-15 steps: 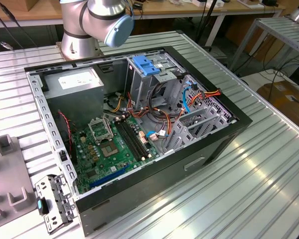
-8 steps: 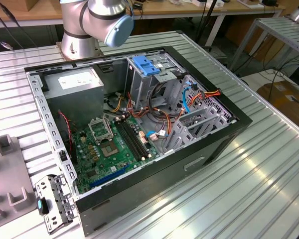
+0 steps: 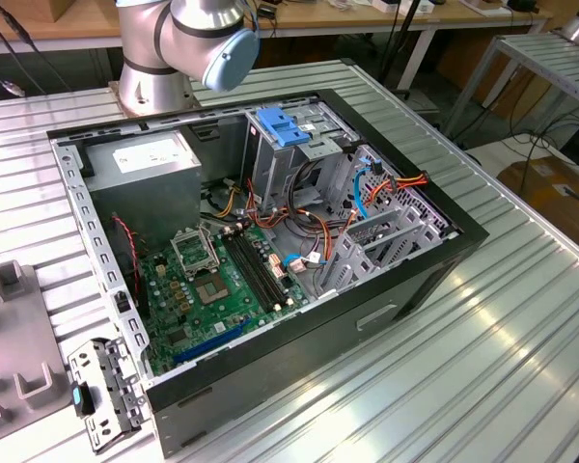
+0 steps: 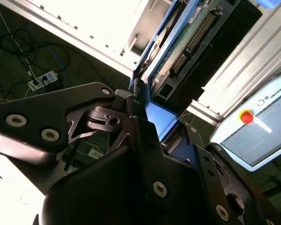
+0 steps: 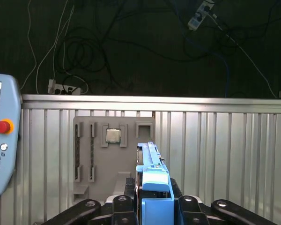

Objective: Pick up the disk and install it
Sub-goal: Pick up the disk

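My gripper (image 5: 152, 208) is shut on the disk (image 5: 153, 173), which I see edge-on in the first wrist view as a bright blue carrier rail rising from between the black fingers (image 5: 187, 205). In the second wrist view the disk (image 4: 187, 42) shows its green circuit board and dark body inside the blue frame, with the gripper (image 4: 147, 119) clamped on its near end. It is held in the air above a slatted metal table (image 5: 215, 150). The arm (image 3: 188, 39) rises out of the exterior view behind the open computer case (image 3: 463, 236).
The case lies open on the table with its motherboard (image 3: 222, 280), power supply (image 3: 145, 159), orange and blue cables, and a paler blue bracket (image 3: 285, 127) on the drive cage. A grey fixture plate (image 5: 113, 159) and a teach pendant (image 5: 2, 140) lie below the gripper.
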You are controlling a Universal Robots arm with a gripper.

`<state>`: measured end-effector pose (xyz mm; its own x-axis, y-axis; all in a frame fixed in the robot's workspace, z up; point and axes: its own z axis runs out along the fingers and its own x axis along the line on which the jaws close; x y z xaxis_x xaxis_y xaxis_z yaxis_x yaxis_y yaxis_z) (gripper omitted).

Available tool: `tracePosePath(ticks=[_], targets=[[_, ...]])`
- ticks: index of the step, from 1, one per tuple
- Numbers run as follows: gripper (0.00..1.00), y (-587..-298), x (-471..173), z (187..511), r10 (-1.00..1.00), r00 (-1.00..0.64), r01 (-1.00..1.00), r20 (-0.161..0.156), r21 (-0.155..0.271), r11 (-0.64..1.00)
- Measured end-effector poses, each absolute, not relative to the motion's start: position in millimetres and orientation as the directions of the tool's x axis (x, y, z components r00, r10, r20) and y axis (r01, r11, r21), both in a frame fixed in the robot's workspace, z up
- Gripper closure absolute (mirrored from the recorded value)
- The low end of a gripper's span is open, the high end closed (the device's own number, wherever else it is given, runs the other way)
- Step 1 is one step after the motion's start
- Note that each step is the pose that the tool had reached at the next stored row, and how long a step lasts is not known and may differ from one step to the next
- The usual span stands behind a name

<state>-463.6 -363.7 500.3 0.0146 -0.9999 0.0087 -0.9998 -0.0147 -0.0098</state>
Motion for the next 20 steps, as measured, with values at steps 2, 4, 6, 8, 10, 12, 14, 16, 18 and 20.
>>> tracePosePath(ticks=[2,4,6,8,10,12,14,16,18,20], targets=[[0.63,-364,-464,503,-1.000,0.015,-1.000,0.009,-0.010,-0.015],[0.63,-364,-464,508,-1.000,0.015,-1.000,0.009,-0.009,-0.015],[0.63,-364,-464,514,-1.000,0.015,-1.000,0.009,-0.008,-0.015],[0.63,-364,-464,515,-1.000,0.015,-1.000,0.009,-0.008,-0.015],[0.63,-364,-463,515,-1.000,0.015,-1.000,0.009,-0.008,-0.015],[0.63,-364,-460,515,-1.000,0.015,-1.000,0.009,-0.008,-0.015],[0.63,-364,-456,515,-1.000,0.015,-1.000,0.009,-0.008,-0.015],[0.63,-364,-452,515,-1.000,0.015,-1.000,0.009,-0.008,-0.015],[0.63,-364,-449,515,-1.000,0.015,-1.000,0.009,-0.008,-0.015],[0.63,-364,-447,515,-1.000,0.015,-1.000,0.010,-0.008,-0.015]])
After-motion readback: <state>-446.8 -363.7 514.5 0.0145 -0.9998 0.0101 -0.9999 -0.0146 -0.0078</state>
